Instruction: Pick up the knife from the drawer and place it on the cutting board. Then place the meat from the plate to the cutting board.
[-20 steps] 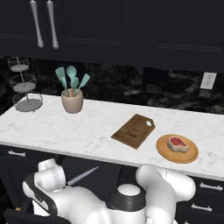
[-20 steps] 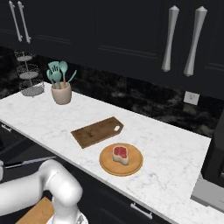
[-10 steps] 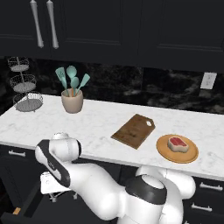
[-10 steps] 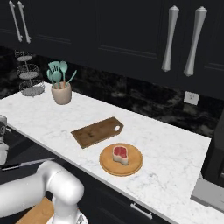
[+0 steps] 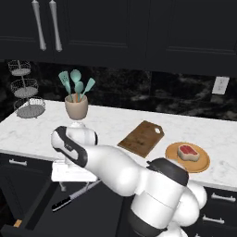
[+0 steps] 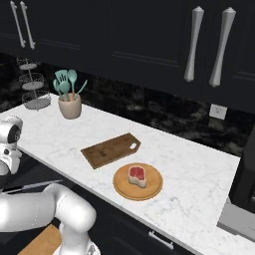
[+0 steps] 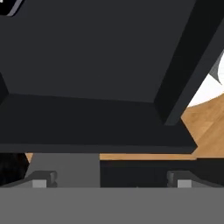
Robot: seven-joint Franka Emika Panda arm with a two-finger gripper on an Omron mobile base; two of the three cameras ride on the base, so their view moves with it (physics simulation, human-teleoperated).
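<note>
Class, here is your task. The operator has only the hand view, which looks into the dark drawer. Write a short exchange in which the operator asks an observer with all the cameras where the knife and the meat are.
Operator: Where is the knife?
Observer: The knife lies in the open drawer, its black handle towards the drawer front.
Operator: And the meat?
Observer: The meat sits on the plate, on the counter beside the bare cutting board.

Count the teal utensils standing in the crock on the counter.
4 teal utensils show in the beige crock, at the counter's left end near the wire rack: fanned upward, one leaning right. More could be hidden behind these.
</note>
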